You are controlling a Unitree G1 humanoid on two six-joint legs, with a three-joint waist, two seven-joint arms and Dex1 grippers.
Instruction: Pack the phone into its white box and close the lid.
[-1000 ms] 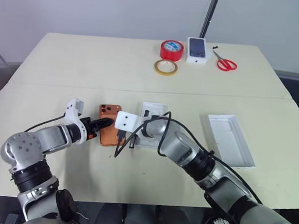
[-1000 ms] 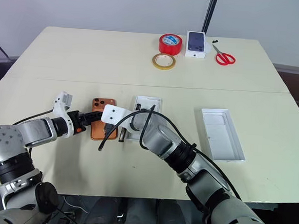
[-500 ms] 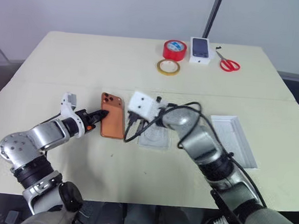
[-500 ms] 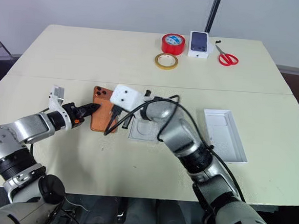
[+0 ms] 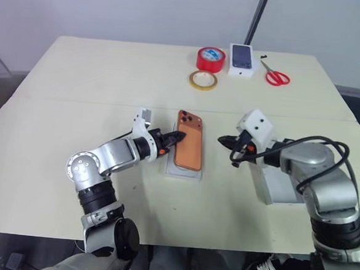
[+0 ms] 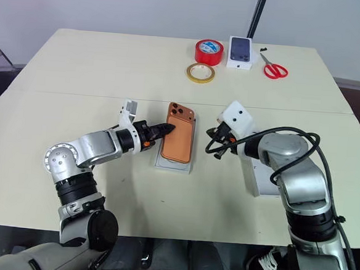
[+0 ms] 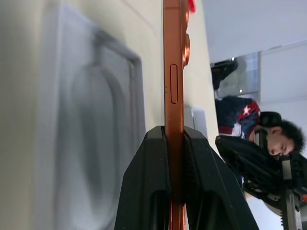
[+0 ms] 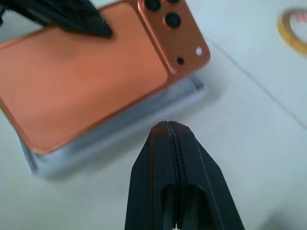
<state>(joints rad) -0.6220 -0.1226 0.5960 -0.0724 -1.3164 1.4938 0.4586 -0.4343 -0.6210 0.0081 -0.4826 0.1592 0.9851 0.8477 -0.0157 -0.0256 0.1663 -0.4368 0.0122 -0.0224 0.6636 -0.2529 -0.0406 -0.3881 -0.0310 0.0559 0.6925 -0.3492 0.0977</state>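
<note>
Wide cream-coloured table (image 5: pixel 97 86). At far edge: red tape roll (image 5: pixel 210 59), flat yellowish tape ring (image 5: pixel 202 80), small white box printed with dark phone (image 5: pixel 241 58), red-handled scissors (image 5: pixel 273 74). Nearer: shallow white tray (image 5: pixel 184 170) and white box lid (image 5: pixel 281 186).

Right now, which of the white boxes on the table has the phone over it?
The open white box at the table's middle, under the orange phone clamped by the left gripper. The printed box stands at the far edge; the white lid lies by the right arm.
</note>
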